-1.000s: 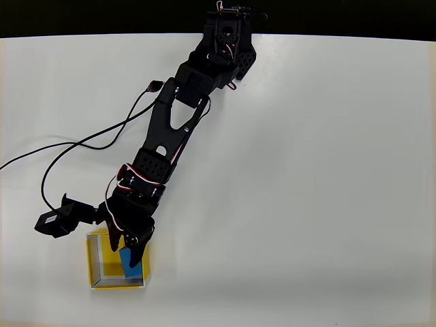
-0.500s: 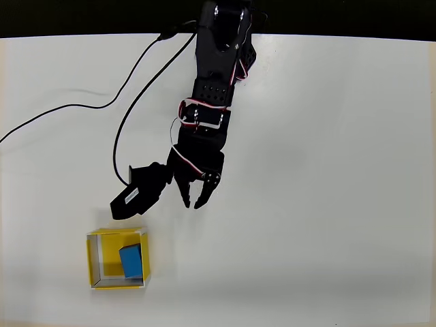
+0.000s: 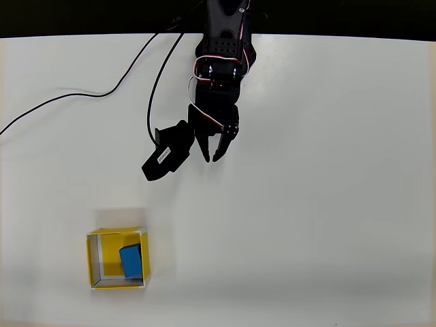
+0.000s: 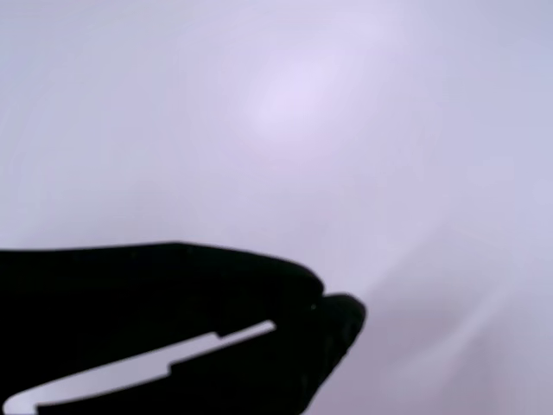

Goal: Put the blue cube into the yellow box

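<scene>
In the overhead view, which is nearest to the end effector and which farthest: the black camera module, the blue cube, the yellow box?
1. Black camera module, just left of the end effector.
2. and 3. Blue cube and yellow box, lower left: too close to call, since the cube lies inside.

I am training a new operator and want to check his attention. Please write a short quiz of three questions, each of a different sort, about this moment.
1. True or false: the blue cube lies inside the yellow box.
2. Multiple choice: in the overhead view, where is the gripper relative to the box?
A. directly over it
B. up and to the right of it, apart from it
C. below it, touching its wall
3. Fill in: the gripper holds ______.

Key
1. True; the cube sits toward the box's right side.
2. B.
3. Nothing; the fingertips nearly meet, and nothing lies between them.
</scene>
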`<action>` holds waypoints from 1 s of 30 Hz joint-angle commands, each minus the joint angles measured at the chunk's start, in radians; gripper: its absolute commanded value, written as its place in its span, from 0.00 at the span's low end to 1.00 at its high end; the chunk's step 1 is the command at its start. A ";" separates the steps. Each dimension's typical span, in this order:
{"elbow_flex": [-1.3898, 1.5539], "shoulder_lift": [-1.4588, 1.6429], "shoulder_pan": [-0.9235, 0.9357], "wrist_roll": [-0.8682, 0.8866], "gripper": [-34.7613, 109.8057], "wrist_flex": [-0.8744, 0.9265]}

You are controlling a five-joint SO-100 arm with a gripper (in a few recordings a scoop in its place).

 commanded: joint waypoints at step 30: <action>0.110 0.167 0.012 0.121 0.24 0.465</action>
